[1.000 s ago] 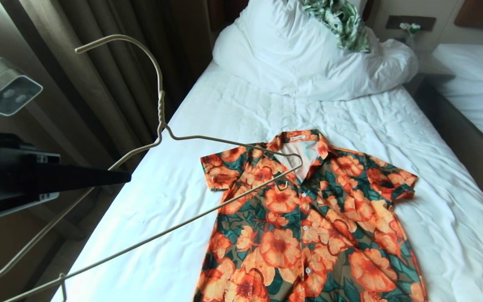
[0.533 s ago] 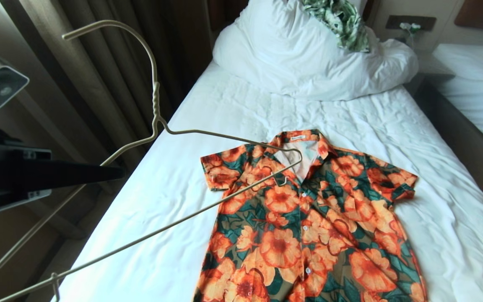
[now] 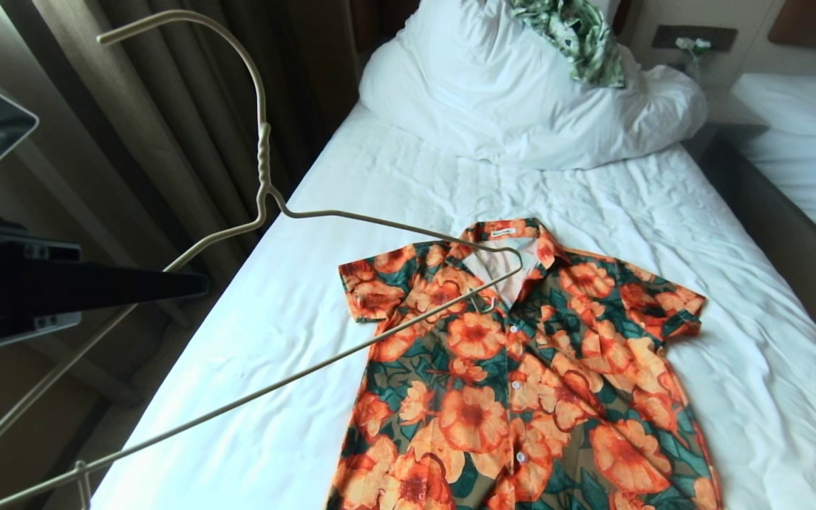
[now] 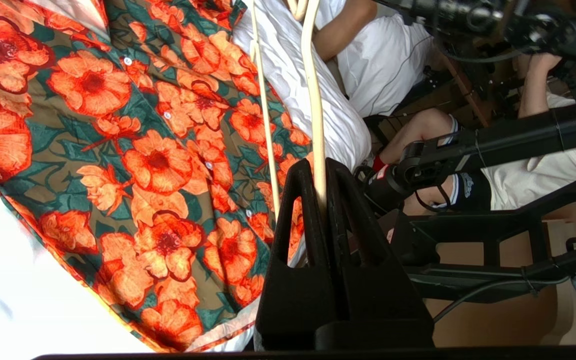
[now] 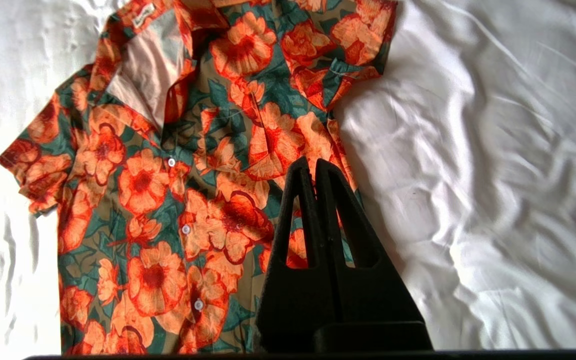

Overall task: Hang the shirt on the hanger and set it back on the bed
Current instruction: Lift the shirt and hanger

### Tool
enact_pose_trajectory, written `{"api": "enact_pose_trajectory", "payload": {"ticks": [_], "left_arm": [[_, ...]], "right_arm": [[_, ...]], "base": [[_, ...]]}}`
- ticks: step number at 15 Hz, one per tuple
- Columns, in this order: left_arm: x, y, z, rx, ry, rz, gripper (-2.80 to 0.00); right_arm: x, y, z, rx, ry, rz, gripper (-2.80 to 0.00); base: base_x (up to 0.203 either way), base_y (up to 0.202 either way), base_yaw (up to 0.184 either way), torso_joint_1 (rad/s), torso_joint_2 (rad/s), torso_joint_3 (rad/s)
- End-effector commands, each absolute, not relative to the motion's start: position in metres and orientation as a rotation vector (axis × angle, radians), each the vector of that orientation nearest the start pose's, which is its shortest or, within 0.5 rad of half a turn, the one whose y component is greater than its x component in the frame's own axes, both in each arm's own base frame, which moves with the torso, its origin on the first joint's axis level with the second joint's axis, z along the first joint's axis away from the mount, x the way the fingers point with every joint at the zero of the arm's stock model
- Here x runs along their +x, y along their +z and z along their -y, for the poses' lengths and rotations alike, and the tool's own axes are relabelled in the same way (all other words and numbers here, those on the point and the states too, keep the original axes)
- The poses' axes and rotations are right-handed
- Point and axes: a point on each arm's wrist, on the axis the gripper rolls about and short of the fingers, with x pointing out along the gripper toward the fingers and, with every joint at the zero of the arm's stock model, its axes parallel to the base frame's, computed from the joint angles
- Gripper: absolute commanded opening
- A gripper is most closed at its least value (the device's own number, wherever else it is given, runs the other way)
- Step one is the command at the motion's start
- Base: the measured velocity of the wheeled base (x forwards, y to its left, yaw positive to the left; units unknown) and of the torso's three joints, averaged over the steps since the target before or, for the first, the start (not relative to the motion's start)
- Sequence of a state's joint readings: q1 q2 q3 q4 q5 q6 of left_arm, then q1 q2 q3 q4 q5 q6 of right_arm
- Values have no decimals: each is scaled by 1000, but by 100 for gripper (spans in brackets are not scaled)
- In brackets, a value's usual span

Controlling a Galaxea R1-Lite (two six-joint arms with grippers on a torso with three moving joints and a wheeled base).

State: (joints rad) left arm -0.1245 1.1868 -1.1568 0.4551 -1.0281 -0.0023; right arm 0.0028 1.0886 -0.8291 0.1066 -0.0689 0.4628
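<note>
**Hanger clamped in the left gripper above the shirt**

The left gripper (image 4: 319,172) is seen with its two black fingers pressed together on a thin cream-white wire of the hanger (image 3: 261,170); the hanger is held in the air beside the left edge of the bed (image 3: 408,177), its curved hook uppermost and its far shoulder tip reaching over the collar of the shirt (image 3: 521,368); the left arm is extended level from the left side of the head view. The right gripper (image 5: 314,167) is shown with its fingers brought together on nothing, poised above the shirt's right side in its wrist view; it is not seen in the head view.

The shirt is laid flat and face up on the wrinkled white sheet, buttoned, collar open on a pale lining, large orange flowers on dark green and brown, both short sleeves spread.

One hanger, one flowered shirt and two grippers are counted; one green-and-white leaf-print cloth (image 3: 578,39) is lying on the heaped white duvet (image 3: 493,106) at the head of the bed; a second bed (image 3: 805,149) is partly visible to the right.
</note>
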Motion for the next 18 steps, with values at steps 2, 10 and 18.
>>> {"api": "enact_pose_trajectory", "payload": {"ticks": [2, 10, 18], "left_arm": [[143, 305, 37, -231, -1133, -469, -280], [145, 309, 38, -259, -1126, -461, -280], [150, 308, 41, -259, -1145, -471, -280]], "right_arm": [[219, 234, 1, 465, -197, -523, -280], [350, 208, -41, 489, -93, -546, -280], [435, 187, -92, 495, -58, -539, -280]], "base": [[0, 0, 0, 0, 0, 0], [0, 0, 0, 0, 0, 0], [0, 0, 0, 0, 0, 0]]}}
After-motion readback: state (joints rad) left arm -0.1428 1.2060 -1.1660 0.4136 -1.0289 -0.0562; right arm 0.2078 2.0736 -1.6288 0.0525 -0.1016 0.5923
